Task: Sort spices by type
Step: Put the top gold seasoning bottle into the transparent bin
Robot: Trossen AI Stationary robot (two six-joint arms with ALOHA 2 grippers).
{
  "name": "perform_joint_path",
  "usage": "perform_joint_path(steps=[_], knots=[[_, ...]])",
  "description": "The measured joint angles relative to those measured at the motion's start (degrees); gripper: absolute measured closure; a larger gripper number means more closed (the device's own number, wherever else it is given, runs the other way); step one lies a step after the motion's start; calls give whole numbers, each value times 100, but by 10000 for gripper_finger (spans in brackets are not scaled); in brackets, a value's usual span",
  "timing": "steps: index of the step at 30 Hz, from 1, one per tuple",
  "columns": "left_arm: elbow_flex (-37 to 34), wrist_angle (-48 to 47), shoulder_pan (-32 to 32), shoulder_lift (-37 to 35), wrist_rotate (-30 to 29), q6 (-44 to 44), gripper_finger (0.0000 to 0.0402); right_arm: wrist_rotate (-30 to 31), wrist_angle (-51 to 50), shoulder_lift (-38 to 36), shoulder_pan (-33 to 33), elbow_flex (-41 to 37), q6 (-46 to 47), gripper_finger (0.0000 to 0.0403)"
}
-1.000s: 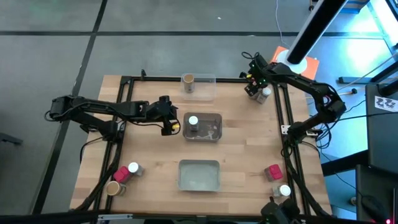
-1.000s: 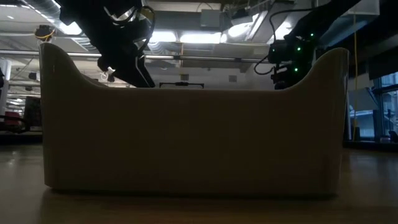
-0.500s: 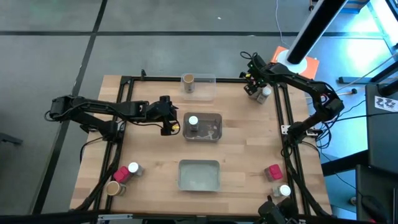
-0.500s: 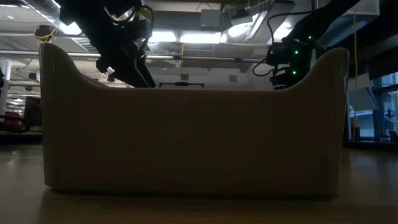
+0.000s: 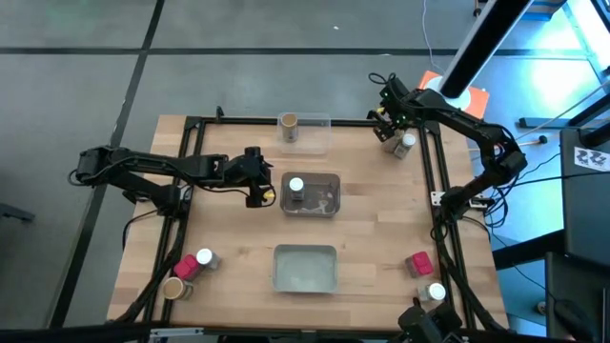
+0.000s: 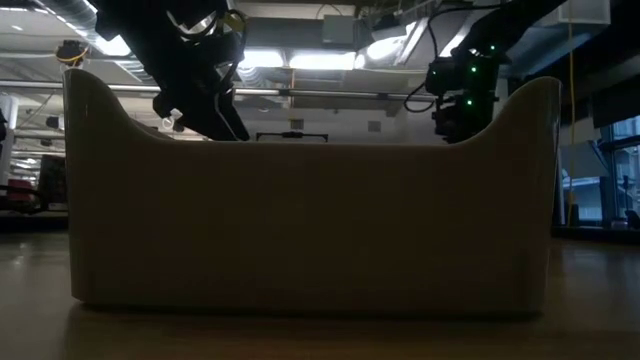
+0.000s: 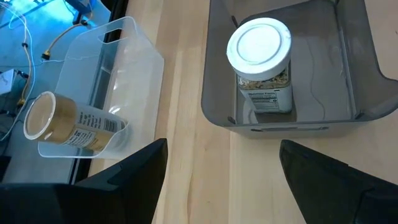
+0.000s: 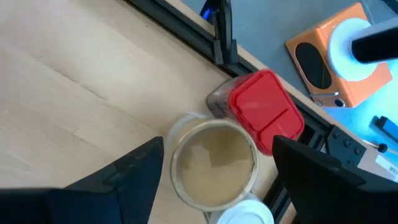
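Observation:
My left gripper (image 5: 261, 189) (image 7: 224, 186) hangs open just left of the middle grey tray (image 5: 334, 181), where a dark jar with a white lid (image 5: 296, 186) (image 7: 259, 46) stands upright. A tan-topped brown cylinder (image 5: 288, 122) (image 7: 56, 121) lies tilted in the clear tray (image 5: 319, 124) at the far edge. My right gripper (image 5: 388, 122) (image 8: 217, 180) is open above the far right corner. Its fingers stand either side of a tan-topped cylinder (image 8: 214, 162), which has a red box (image 8: 266, 118) and a white lid (image 8: 242, 214) (image 5: 407, 143) beside it.
A second grey tray (image 5: 329, 252) (image 6: 310, 230) sits near the table's near edge and fills the low view. Near left stand a red box (image 5: 188, 265), a white-lidded jar (image 5: 205, 257) and a tan cylinder (image 5: 173, 288). Near right are a red box (image 5: 417, 264) and a white-lidded jar (image 5: 437, 292). A black frame (image 5: 438, 171) rims the table.
My right gripper has risen a little and shifted toward the table's far edge, staying open over the corner cluster. The spices have not moved.

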Motion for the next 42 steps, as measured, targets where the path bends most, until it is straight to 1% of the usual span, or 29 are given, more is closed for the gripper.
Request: perform_joint_path(steps=[9, 13, 16, 19, 29, 33, 36, 40, 42], knots=[[0, 4, 0, 0, 0, 72, 108, 170, -48, 0, -2, 0, -123, 104], [0, 6, 0, 0, 0, 131, 108, 402, -141, 0, -2, 0, -44, 104], [0, 8, 0, 0, 0, 131, 108, 390, -264, 0, -7, -16, 40, 104], [0, 10, 0, 0, 0, 131, 108, 146, -338, 0, -7, -97, 197, 104], [0, 10, 0, 0, 0, 129, 108, 88, -173, -4, -7, -139, 304, 104], [0, 10, 0, 0, 0, 128, 108, 183, -179, 0, -7, -114, 302, 102], [0, 10, 2, 0, 2, 148, 108, 122, -192, 0, -7, -111, 241, 79], [0, 12, 1, 0, 0, 151, 108, 45, -179, 2, -7, -103, 169, 20], [0, 11, 0, 0, 0, 160, 108, 40, -179, 1, -7, -103, 166, 10]])
